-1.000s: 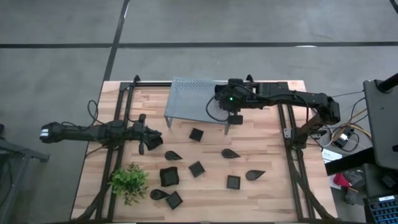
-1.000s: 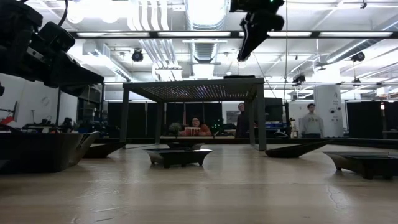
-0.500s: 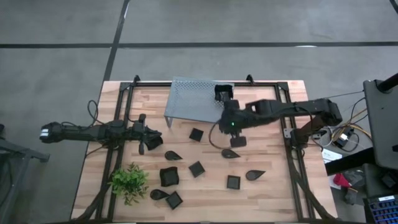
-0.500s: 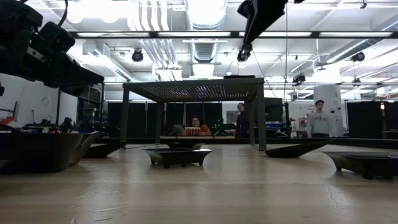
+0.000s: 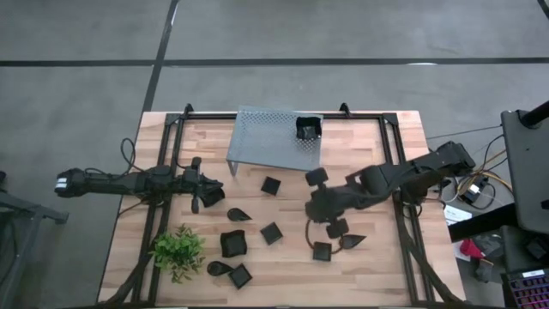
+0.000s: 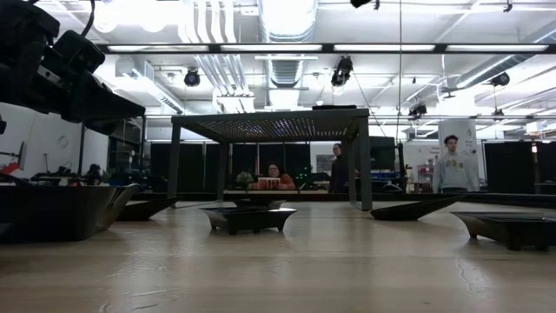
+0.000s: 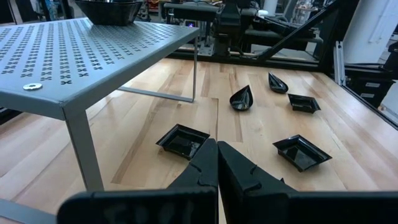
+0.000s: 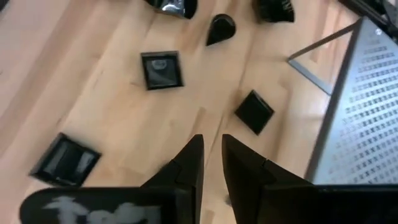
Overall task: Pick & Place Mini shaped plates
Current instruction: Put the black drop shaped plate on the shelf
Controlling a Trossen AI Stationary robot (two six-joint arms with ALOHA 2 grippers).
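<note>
Right gripper over the scattered plates, left gripper idle at the left edge.
The right gripper [image 5: 330, 213] hovered above the middle of the table [image 5: 377, 266], its fingers [image 8: 186, 163] parted by a narrow gap and holding nothing. The left gripper [image 5: 208, 194] waited near the table's left edge, fingers [image 7: 205, 165] pressed together and empty. One square mini plate [image 5: 307, 128] sat on top of the grey rack [image 5: 266, 142] at the table's far edge, near the rack's right corner. The other mini shaped plates [image 5: 271, 233], square and teardrop, lay spread over the bare wood between the rack and the near edge. A small green plant [image 5: 178, 251] stood near the near left corner. Beyond the table, people [image 6: 449, 163] were in a bright hall.
</note>
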